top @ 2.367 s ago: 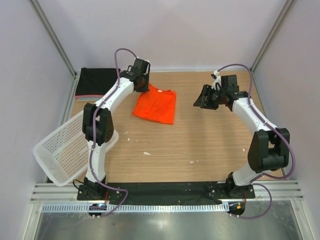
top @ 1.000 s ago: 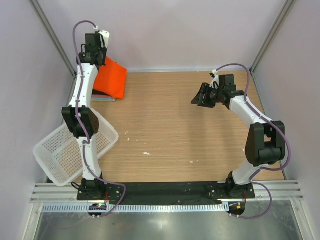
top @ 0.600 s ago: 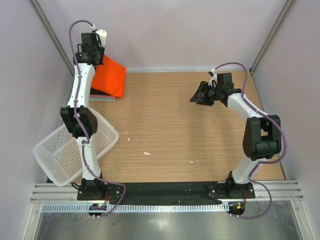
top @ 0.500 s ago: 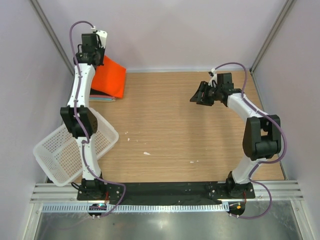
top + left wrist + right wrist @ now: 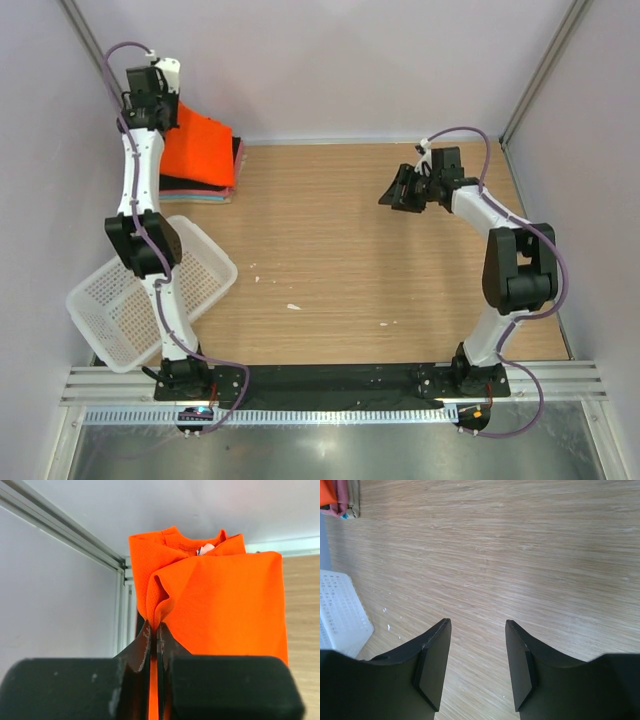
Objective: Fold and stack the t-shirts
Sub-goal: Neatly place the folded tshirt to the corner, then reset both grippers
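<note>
Orange-red t-shirt (image 5: pixel 220 610) pinched near its collar by the left gripper (image 5: pixel 155 630), jaws clamped on cloth, slanted down onto the folded stack (image 5: pixel 200 192) at the table's (image 5: pixel 360 270) far-left corner, right gripper (image 5: pixel 477 630) with jaws held part open.

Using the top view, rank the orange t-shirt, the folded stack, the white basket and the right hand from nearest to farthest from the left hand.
1. orange t-shirt, pinched in the left hand at the far left corner.
2. folded stack, directly under that shirt.
3. white basket, on the left, toward the near edge.
4. right hand, open, across on the right side.
</note>
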`<state>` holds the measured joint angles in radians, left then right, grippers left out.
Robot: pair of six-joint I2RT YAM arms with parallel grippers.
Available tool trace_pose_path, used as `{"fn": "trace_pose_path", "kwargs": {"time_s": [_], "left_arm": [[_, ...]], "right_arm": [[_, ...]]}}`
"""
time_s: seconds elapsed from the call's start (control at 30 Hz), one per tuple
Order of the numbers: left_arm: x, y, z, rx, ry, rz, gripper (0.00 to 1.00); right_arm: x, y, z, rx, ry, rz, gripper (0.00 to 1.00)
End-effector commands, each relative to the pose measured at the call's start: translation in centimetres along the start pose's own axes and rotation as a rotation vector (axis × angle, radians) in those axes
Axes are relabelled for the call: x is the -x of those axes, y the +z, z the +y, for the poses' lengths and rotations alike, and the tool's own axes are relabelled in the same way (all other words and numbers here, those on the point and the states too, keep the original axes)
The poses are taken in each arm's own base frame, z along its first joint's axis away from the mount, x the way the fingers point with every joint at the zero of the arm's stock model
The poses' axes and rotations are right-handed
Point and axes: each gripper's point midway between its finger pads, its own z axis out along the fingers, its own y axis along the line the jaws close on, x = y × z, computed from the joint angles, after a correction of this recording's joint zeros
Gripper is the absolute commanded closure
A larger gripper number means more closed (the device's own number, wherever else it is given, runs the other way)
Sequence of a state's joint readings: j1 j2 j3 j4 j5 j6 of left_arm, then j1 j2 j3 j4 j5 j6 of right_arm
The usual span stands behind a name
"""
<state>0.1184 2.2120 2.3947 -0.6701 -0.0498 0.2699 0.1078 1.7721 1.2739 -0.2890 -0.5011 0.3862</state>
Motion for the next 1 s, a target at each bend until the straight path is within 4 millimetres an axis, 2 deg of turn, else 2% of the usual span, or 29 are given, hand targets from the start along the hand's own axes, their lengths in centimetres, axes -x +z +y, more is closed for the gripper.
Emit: {"fn": "trace_pose_path", "kwargs": {"time_s": [0.0, 0.07, 0.1, 0.13, 0.17, 0.23, 0.3, 0.33, 0.4, 0.5, 0.6, 0.63, 0.67, 0.7, 0.73, 0.77, 0.8, 0.83, 0.87, 0.9, 0.93, 0.97], "left_arm": [[2.7, 1.0, 1.6, 0.031, -0.011, -0.125, 1.00], [2.5, 2.1, 1.7, 0.046, -0.004, -0.143, 1.00], [1.1, 3.3, 1.6, 0.065, 0.001, -0.115, 0.94], [0.8, 3.9, 1.9, 0.087, -0.001, -0.114, 0.87], [0.5, 4.7, 2.4, 0.119, -0.004, -0.119, 0.73], [-0.7, 6.1, 4.0, 0.230, -0.008, -0.083, 0.40], [-1.0, 6.2, 5.0, 0.293, -0.023, -0.065, 0.31], [-0.8, 5.7, 5.3, 0.307, -0.036, -0.067, 0.30], [-0.5, 4.9, 4.9, 0.298, -0.071, -0.076, 0.29], [0.2, 3.2, 3.2, 0.256, -0.111, -0.081, 0.26], [0.6, 1.1, 0.0, 0.185, -0.112, -0.049, 0.25], [1.2, 0.3, -1.7, 0.148, -0.109, -0.049, 0.25], [0.4, -0.5, -2.9, 0.115, -0.103, -0.005, 0.24], [1.2, -2.0, -3.8, 0.085, -0.148, -0.011, 0.25], [1.8, -3.2, -6.4, 0.012, -0.162, -0.010, 0.26], [1.6, -4.4, -8.9, -0.111, -0.189, 0.012, 0.26], [2.2, -6.7, -10.5, -0.187, -0.265, 0.004, 0.28], [2.4, -8.2, -13.3, -0.294, -0.295, 0.008, 0.29], [3.2, -10.2, -15.6, -0.417, -0.314, -0.015, 0.29], [2.5, -12.4, -16.8, -0.461, -0.329, 0.002, 0.29], [2.8, -14.5, -19.1, -0.527, -0.362, 0.005, 0.29], [3.0, -15.9, -20.6, -0.585, -0.365, -0.008, 0.28]], "right_arm": [[1.8, 0.8, 0.9, 0.027, -0.022, -0.043, 0.47], [1.6, 1.3, 0.5, 0.022, -0.018, -0.032, 0.47], [1.5, 1.4, 0.3, 0.017, -0.019, -0.029, 0.46], [1.5, 1.5, 0.3, 0.017, -0.022, -0.027, 0.46], [1.4, 1.7, 0.0, 0.010, -0.021, -0.025, 0.46], [1.3, 1.9, -0.3, 0.002, -0.022, -0.018, 0.46], [1.0, 2.3, -0.6, -0.005, -0.016, -0.003, 0.46], [1.0, 2.5, -0.4, 0.000, -0.016, -0.001, 0.46], [1.0, 2.6, -0.2, 0.005, -0.014, 0.003, 0.46], [0.4, 2.6, 0.4, 0.011, -0.023, 0.015, 0.46], [0.1, 2.4, 0.7, 0.018, -0.011, 0.032, 0.46], [0.1, 2.1, 0.9, 0.017, -0.009, 0.031, 0.46], [0.1, 1.9, 0.9, 0.014, -0.002, 0.032, 0.46], [0.6, 1.5, 1.3, 0.012, -0.007, 0.023, 0.46], [0.6, 0.8, 1.6, 0.001, 0.000, 0.032, 0.46], [0.9, 0.3, 2.0, 0.000, -0.006, 0.029, 0.45], [1.6, -0.4, 2.6, 0.000, -0.022, 0.016, 0.38], [1.8, -1.7, 3.4, -0.010, -0.030, 0.007, 0.32], [2.0, -2.4, 3.9, -0.011, -0.039, -0.005, 0.22], [2.3, -3.2, 4.5, -0.010, -0.047, -0.020, 0.16], [2.7, -4.8, 5.5, -0.003, -0.053, -0.050, 0.09], [2.7, -5.5, 5.9, -0.007, -0.051, -0.068, 0.01]]}}
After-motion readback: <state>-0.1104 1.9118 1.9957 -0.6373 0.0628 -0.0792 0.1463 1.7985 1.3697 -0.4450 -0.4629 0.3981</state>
